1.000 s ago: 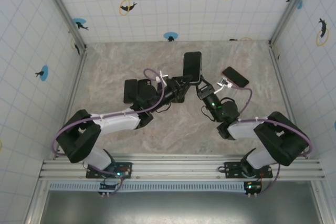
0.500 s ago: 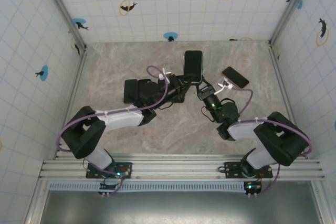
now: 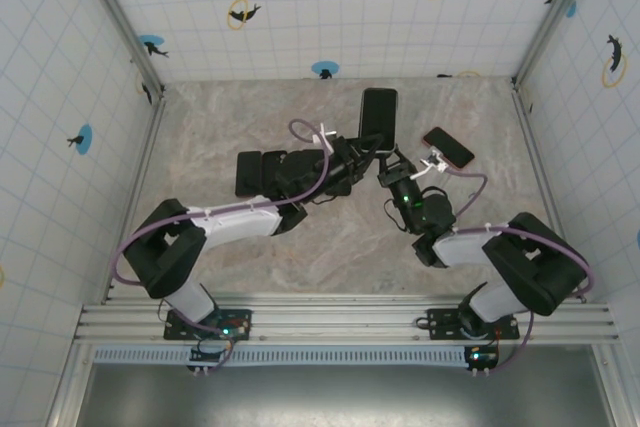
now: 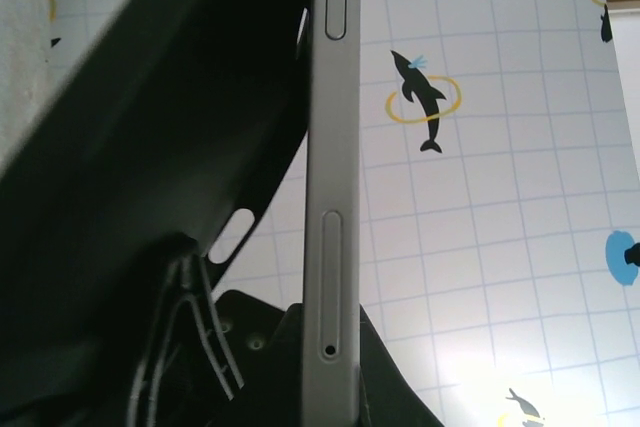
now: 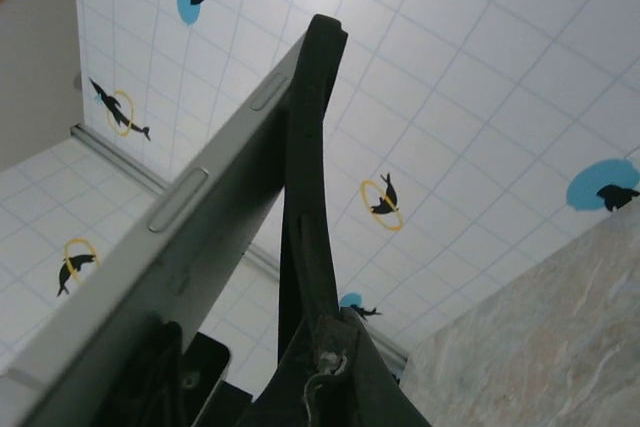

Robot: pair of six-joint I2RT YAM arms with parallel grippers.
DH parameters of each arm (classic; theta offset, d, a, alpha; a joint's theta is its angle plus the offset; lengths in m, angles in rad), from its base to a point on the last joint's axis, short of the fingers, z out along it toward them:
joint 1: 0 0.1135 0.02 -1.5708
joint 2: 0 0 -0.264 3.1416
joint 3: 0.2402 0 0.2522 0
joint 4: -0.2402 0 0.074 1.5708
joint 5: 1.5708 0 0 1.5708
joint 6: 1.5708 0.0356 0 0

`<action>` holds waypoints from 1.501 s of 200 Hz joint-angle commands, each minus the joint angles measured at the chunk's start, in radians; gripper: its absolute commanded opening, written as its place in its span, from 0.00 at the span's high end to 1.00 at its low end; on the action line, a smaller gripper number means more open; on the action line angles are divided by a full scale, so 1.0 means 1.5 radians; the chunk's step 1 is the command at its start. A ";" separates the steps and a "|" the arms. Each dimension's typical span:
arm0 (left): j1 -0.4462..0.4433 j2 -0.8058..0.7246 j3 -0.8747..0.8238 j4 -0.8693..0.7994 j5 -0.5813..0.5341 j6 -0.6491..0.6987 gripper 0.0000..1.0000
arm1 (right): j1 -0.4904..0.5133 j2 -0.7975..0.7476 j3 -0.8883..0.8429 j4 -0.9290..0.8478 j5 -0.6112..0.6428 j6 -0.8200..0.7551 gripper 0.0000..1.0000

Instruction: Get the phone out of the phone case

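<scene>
The phone [image 3: 378, 112] stands upright above the middle of the table, held between both arms. In the left wrist view its silver edge [image 4: 330, 197] runs vertically, and my left gripper [image 4: 330, 352] is shut on its lower end. The black phone case [image 4: 150, 147] has peeled away from it on the left. In the right wrist view the case [image 5: 312, 167] is pinched in my shut right gripper [image 5: 330, 332], and the phone [image 5: 200, 217] leans off to the left, meeting the case at the top. From above, the left gripper [image 3: 364, 156] and right gripper [image 3: 389, 163] sit side by side under the phone.
A second phone with a red rim [image 3: 447, 147] lies on the marble table [image 3: 250, 247] just right of the grippers. A flat black object [image 3: 258, 172] lies under the left arm. Tiled walls close in the left, right and back sides.
The phone and both grippers have shifted slightly right and towards the back. My left gripper has closed on the phone.
</scene>
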 commanded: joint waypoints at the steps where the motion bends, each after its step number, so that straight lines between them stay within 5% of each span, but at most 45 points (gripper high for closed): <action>1: -0.018 0.002 0.027 0.074 0.022 -0.015 1.00 | -0.002 0.033 0.025 0.051 0.044 -0.033 1.00; 55: -0.025 0.009 0.029 0.097 0.027 -0.028 1.00 | 0.014 0.039 0.068 -0.024 0.081 -0.053 1.00; 151: 0.032 -0.059 -0.067 0.032 0.032 0.014 1.00 | -0.114 -0.090 -0.037 -0.262 0.012 -0.013 1.00; 234: 0.055 0.118 -0.024 0.034 0.057 0.005 1.00 | -0.241 -0.207 -0.095 -0.419 -0.206 0.062 1.00; 300: 0.055 0.230 0.030 -0.009 0.039 -0.003 1.00 | -0.287 -0.220 -0.156 -0.425 -0.247 0.103 1.00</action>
